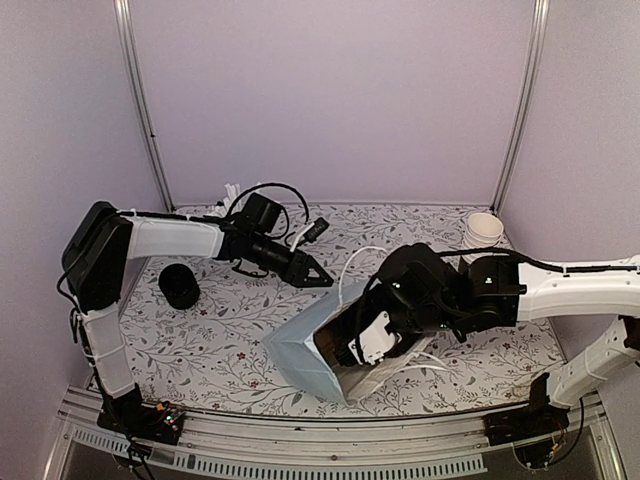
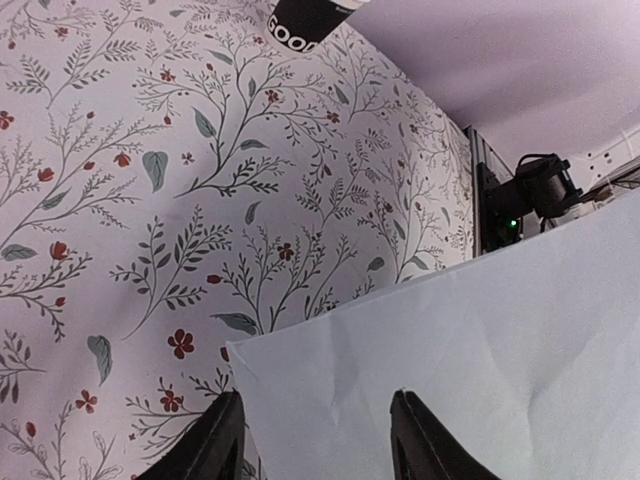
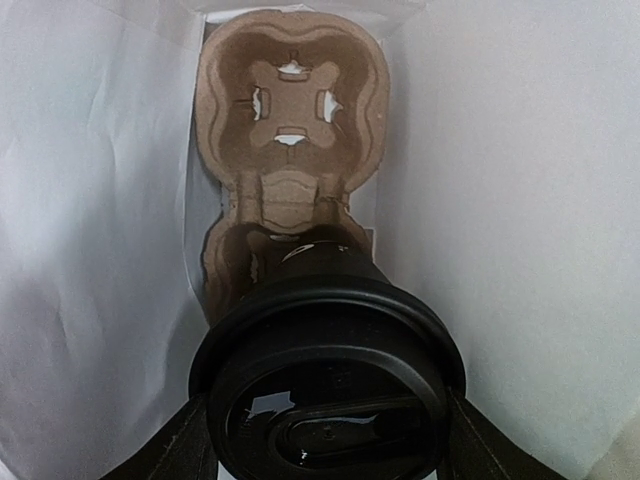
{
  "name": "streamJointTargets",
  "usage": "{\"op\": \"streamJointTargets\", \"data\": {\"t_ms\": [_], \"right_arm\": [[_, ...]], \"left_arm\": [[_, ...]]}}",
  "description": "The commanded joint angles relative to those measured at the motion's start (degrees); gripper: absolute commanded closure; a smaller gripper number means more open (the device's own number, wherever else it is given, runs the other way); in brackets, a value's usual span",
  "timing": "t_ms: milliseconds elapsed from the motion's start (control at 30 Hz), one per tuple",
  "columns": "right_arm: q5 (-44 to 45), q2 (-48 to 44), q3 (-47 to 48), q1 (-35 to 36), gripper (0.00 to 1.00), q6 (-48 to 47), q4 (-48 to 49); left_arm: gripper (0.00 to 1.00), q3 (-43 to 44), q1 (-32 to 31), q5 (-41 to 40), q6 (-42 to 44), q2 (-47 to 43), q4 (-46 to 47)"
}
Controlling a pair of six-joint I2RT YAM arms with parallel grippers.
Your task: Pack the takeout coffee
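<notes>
A lidded cup (image 3: 325,330) is gripped at its lid rim by the right gripper (image 3: 328,445) deep inside the bag (image 1: 300,350). Its base is at the near hole of the carrier (image 3: 290,100), which lies on the bag's bottom; whether it is fully seated cannot be told. The left gripper (image 2: 320,440) is spread apart with nothing between its fingers, just above the bag's side. A second cup (image 1: 180,285) is seen on the table (image 1: 230,340), well apart from the bag. Such paper cups are judged light and easily crushed, and the lid slick. A gentle hold around the stiffer upper wall is advised.
</notes>
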Motion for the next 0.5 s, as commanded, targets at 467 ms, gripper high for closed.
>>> {"op": "streamJointTargets", "data": {"t_ms": [467], "right_arm": [[0.8, 3.2, -1.0, 0.2, 0.62, 0.7, 4.2]], "left_arm": [[0.50, -1.2, 0.5, 6.9, 2.6, 1.0, 1.9]]}}
